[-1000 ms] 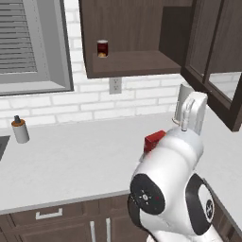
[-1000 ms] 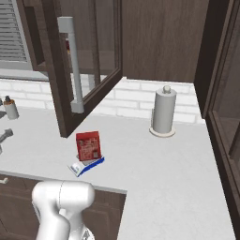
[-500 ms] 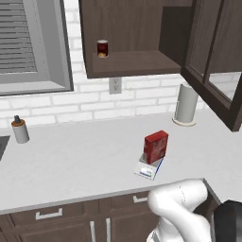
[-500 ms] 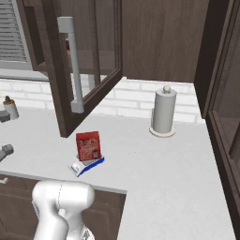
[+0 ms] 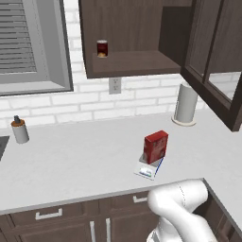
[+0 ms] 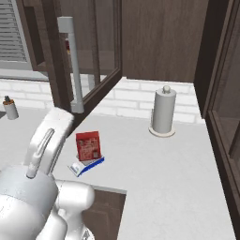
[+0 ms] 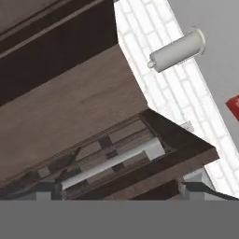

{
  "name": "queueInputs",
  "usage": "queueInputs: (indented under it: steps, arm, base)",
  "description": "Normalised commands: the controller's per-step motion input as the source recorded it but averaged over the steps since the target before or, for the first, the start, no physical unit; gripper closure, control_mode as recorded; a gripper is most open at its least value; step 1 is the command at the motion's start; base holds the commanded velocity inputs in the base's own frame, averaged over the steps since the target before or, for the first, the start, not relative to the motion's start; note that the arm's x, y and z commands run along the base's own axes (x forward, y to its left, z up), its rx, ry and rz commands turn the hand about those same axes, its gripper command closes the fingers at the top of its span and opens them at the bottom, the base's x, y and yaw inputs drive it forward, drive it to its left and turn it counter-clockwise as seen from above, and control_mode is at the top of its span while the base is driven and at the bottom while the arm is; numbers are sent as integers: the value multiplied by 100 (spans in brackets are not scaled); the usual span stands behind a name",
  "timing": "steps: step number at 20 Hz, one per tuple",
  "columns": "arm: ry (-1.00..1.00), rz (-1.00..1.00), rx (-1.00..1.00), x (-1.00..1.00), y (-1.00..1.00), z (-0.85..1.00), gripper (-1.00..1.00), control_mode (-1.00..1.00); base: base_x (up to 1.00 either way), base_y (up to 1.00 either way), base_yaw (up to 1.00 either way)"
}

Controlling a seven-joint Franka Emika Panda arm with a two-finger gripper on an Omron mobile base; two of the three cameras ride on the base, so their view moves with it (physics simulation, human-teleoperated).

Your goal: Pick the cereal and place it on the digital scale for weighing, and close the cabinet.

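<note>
While the tall red rectangular cardboard cereal box (image 5: 155,147) stands upright on the small flat white digital scale with the blue edge strip (image 5: 150,169), I see both sitting mid-counter, near the front edge of the pale grey countertop (image 5: 71,156). From the right side the same red box (image 6: 88,146) rests on the scale (image 6: 86,165), with my white arm rising close in front of it on the near left.

I read the dark brown wooden wall cabinet (image 5: 134,42) as open: its glass-panelled door (image 6: 89,61) swings out toward me over the counter, the slim metal bar handle (image 6: 71,63) at its near edge. Through the hand camera that handle (image 7: 112,163) lies just ahead, running across the door frame. I cannot make out the finger tips there, so I take the jaws to be spread wide with nothing between them.

A small dark red-brown can (image 5: 102,48) sits on the cabinet shelf at the left. A white paper-towel roll on its stand (image 5: 185,105) is far right by the brick wall, and a small bottle with a brown cap (image 5: 19,129) stands far left.
</note>
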Motion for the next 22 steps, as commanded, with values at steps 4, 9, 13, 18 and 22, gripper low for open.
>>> queueInputs:
  steps: [4,9,13,18,22]
  arm:
    - [-49,50,8,23,-31,-14,-100,-100]
    - [-58,18,0,36,84,-44,-100,-100]
    - [-39,0,0,66,86,-21,-100,-100]
    - [-18,-1,4,47,22,-1,-100,-100]
    - [-19,0,15,38,-5,-21,-100,-100]
  base:
    - [0,0,0]
    - [0,0,0]
    - [0,0,0]
    - [0,0,0]
    - [0,0,0]
